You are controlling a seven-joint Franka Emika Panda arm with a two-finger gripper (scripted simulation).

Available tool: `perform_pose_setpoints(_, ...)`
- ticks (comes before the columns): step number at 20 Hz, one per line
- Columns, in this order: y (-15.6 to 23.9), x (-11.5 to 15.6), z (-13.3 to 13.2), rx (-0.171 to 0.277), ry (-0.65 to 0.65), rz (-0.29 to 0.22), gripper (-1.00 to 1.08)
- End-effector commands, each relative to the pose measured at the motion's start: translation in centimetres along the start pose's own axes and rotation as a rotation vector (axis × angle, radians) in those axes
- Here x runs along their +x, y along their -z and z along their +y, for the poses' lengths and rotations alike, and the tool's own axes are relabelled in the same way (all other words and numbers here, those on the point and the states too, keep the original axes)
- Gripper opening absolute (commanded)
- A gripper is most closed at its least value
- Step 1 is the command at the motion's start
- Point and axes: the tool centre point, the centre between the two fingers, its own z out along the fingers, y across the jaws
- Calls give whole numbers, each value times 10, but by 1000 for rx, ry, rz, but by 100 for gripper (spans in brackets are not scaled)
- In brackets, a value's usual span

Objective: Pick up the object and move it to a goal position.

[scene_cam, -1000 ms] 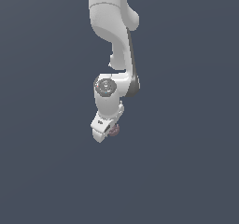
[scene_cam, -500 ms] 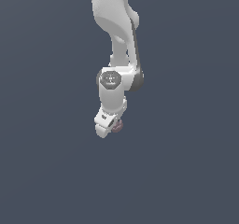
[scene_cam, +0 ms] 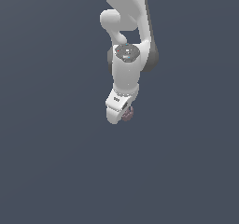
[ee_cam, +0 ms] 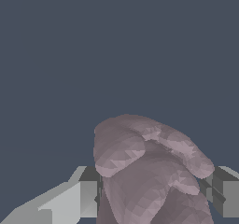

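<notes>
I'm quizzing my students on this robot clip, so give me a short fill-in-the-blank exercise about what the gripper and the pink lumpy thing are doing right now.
1. The object sits ______ the two fingers of the gripper.
2. The object's colour is dusty ______.
3. In the exterior view, the object looks much ______ than the white gripper.
4. The background behind the arm is plain dark ______.

Missing words: between; pink; smaller; grey-blue

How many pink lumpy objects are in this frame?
1. The object sits between the fingers of the gripper, which is closed on it. Nothing else of the kind shows in either view, though the arm could hide something behind it.
</notes>
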Motion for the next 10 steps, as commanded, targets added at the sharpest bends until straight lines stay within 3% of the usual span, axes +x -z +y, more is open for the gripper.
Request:
perform_pose_setpoints(1, 26, 10, -16, -1, 1, 0, -100)
perform_pose_setpoints(10, 120, 47, -70, 0, 2, 0, -100)
